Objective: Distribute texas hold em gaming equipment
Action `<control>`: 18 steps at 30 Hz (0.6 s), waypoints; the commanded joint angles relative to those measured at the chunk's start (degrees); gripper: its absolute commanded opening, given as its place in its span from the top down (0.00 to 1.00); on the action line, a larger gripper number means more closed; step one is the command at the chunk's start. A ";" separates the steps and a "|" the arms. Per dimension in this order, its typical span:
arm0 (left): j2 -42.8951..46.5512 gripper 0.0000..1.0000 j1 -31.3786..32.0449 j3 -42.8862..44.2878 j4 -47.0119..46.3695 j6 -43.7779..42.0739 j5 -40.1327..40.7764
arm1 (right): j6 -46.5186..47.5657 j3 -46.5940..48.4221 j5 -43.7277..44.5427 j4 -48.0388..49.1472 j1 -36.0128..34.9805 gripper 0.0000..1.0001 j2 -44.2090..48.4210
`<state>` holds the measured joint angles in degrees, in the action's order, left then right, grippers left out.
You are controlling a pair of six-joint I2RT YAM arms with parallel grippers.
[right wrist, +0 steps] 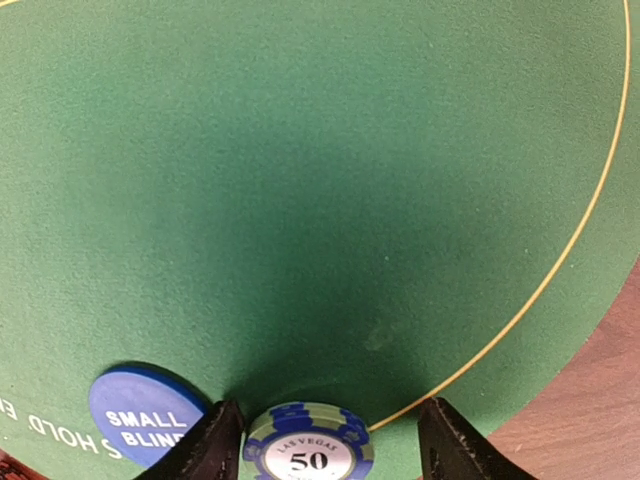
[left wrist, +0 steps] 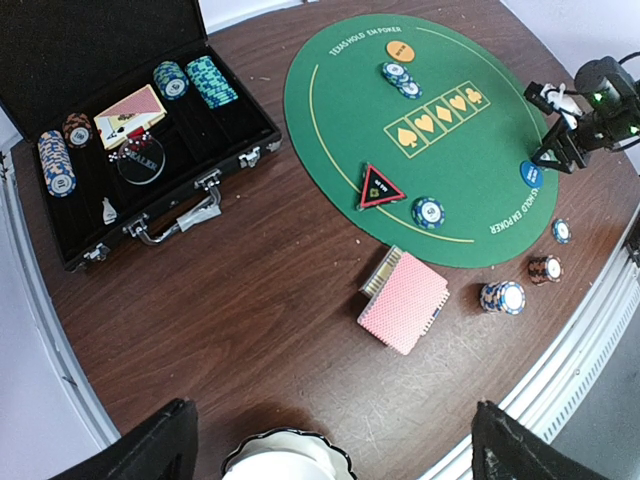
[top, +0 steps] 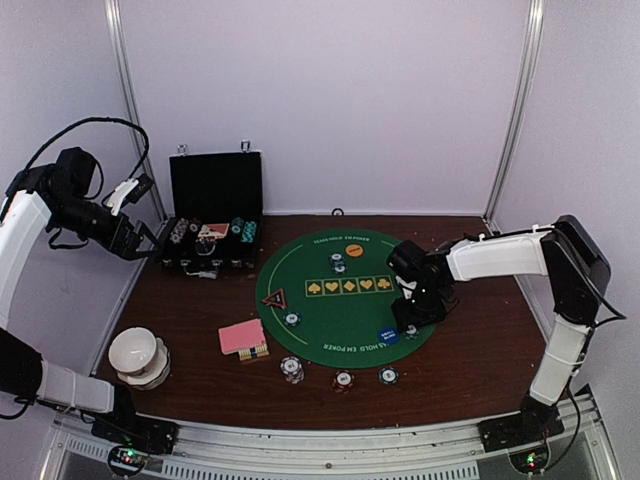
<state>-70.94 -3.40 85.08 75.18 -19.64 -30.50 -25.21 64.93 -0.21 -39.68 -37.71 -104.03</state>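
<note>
A white chip (right wrist: 308,455) with blue edge stripes, marked "50", is seen lying flat on the green mat (right wrist: 300,180) between the fingers of the right gripper (right wrist: 330,410). One finger is just beside its rim and a gap is left at the other, so the jaws are parted and the chip is not clamped. A blue disc (right wrist: 145,415) lettered "SMALL BLIND" lies just beside it, near the mat's yellow border line.

No more than that is given by the right wrist view. The rest is shown from above. An orange disc (top: 354,251) is at the mat's far edge, with a short stack (top: 338,262) of blue-and-white chips just beside it. A row of yellow suit squares runs across the middle, and a red triangle (top: 274,298) sits at the left edge with a lone chip (top: 291,319) near it. Off the mat, three lots of near chips (top: 343,380) are set on the table (top: 470,350) along the mat's near rim. Pink-backed cards (top: 241,336) rest on a card box (top: 257,352) left of the mat.

In the left wrist view the inside of the open case (left wrist: 90,40) can be made out, with teal and striped chip rows and a deck. There the fingers of the left gripper (left wrist: 332,407) are spread wide, high above a white bowl (left wrist: 285,455)
</note>
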 commanded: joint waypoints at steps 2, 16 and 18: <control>-0.18 0.03 -0.29 1.41 0.41 -0.75 -0.18 | 0.73 2.33 3.05 -2.90 -0.21 0.36 5.07; -0.76 0.02 -0.29 0.79 0.40 -0.75 -0.48 | 5.73 25.50 2.28 -9.54 -22.88 0.17 -0.61; -0.59 0.02 -0.29 0.79 0.32 -0.83 -0.45 | 7.78 29.36 0.46 -9.69 -25.53 0.14 -4.08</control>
<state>-71.40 -3.40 85.08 75.20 -19.66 -30.48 -21.34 88.62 2.52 -47.07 -58.98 -101.75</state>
